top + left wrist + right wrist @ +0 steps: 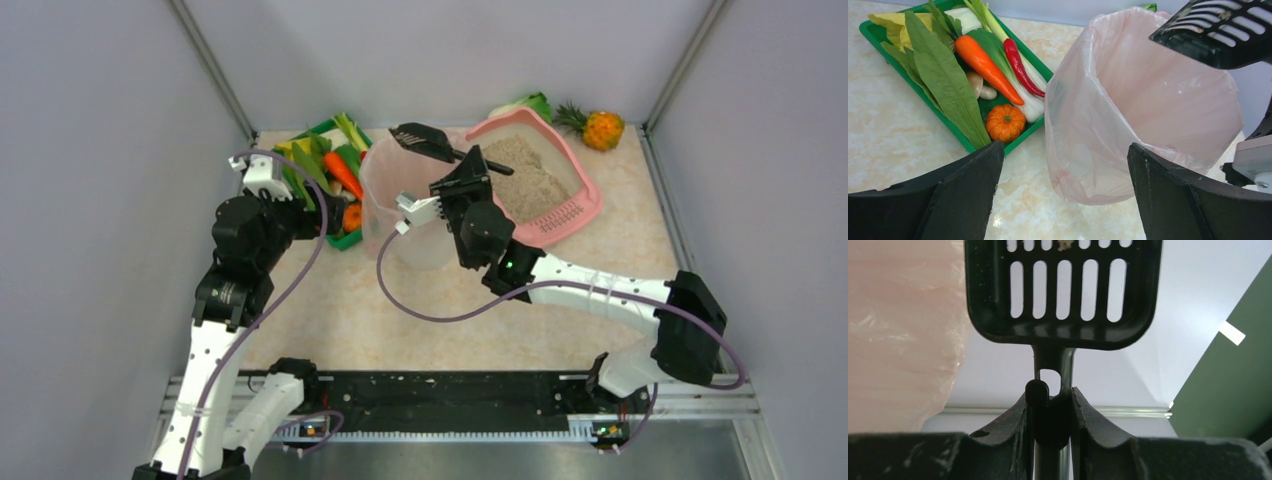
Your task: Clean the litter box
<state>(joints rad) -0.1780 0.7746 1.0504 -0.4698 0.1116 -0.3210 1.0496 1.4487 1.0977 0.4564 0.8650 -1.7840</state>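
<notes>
holding scoop [420,138] over bin [385,228] to dump waste, right gripper [1050,410] clamped on its handle; left gripper [1065,147] spread wide beside bin, likely to steady it.

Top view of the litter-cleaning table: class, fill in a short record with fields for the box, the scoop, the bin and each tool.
litter box: pink tray, far side of the table, litter inside
scoop: black, slotted, head above the bin's far rim
bin: pink liner, beside the green vegetable tray
right tool: shut on the scoop handle
left tool: open, holding nothing, facing the bin
</notes>
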